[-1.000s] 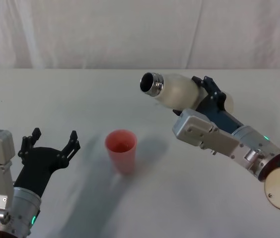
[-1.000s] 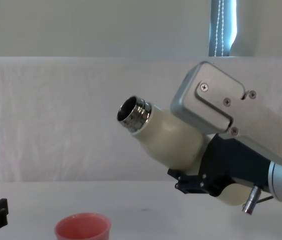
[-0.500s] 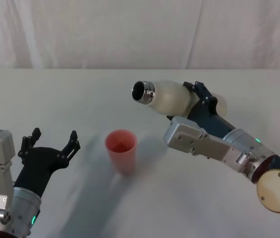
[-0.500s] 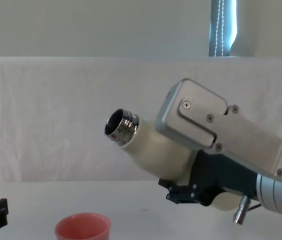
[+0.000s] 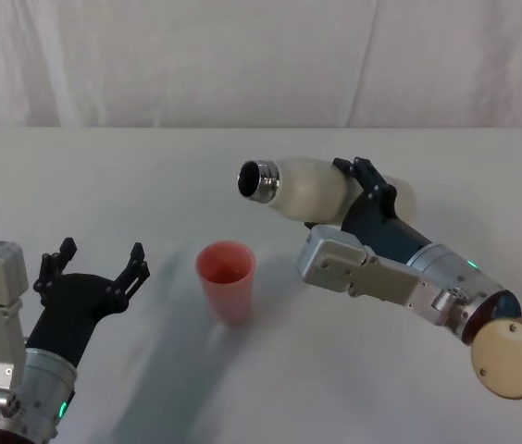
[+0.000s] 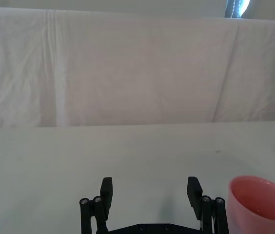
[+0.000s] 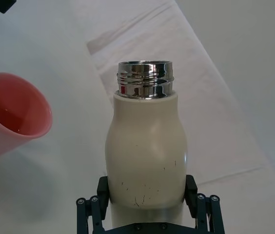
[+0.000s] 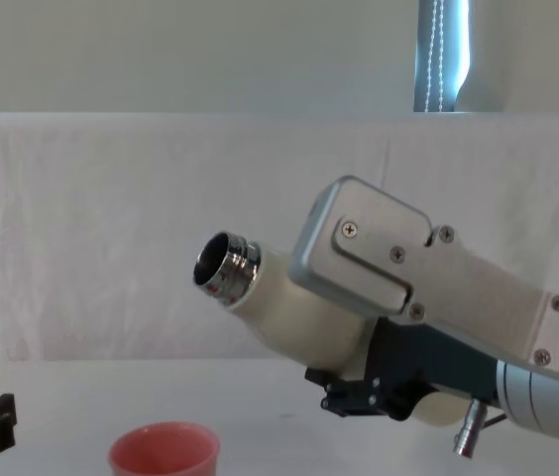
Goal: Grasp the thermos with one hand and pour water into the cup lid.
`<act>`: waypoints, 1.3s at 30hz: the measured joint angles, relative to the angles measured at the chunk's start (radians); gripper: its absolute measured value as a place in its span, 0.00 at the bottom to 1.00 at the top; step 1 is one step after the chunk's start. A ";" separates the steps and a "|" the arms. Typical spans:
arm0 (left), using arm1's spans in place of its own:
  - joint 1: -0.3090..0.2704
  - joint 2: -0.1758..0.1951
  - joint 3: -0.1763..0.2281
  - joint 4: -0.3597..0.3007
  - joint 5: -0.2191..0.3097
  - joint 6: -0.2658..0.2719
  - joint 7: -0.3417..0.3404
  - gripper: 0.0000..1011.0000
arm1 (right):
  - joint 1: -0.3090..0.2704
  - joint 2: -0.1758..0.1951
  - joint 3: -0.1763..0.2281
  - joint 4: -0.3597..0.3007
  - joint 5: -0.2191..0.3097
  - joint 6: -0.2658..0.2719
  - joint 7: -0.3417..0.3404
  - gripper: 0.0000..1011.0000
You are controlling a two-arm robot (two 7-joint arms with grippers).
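Note:
The cream-white thermos (image 5: 305,186) hangs tilted in the air, its open chrome neck (image 5: 258,180) pointing left, up and to the right of the cup lid (image 5: 227,277). My right gripper (image 5: 352,191) is shut on the thermos body. In the right wrist view the black fingers (image 7: 91,208) clamp both sides of the thermos (image 7: 146,156), with the cup lid (image 7: 8,114) below and to one side. The salmon-pink cup lid stands upright on the table. My left gripper (image 5: 97,260) rests open to the left of the cup lid, with nothing between its fingers.
A white cloth hangs behind the table (image 5: 131,176). Bare table lies all around the cup lid. The right arm's silver-grey housing (image 8: 398,268) fills the right of the chest view, with the thermos (image 8: 289,315) above the cup lid (image 8: 164,448).
The right arm has carried the thermos leftward and lower, bringing its neck closer to the cup lid. The left arm and cup lid have not moved.

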 joint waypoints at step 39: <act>0.000 0.000 0.000 0.000 0.000 0.000 0.000 0.99 | 0.039 -0.003 -0.068 0.074 -0.142 0.019 -0.036 0.94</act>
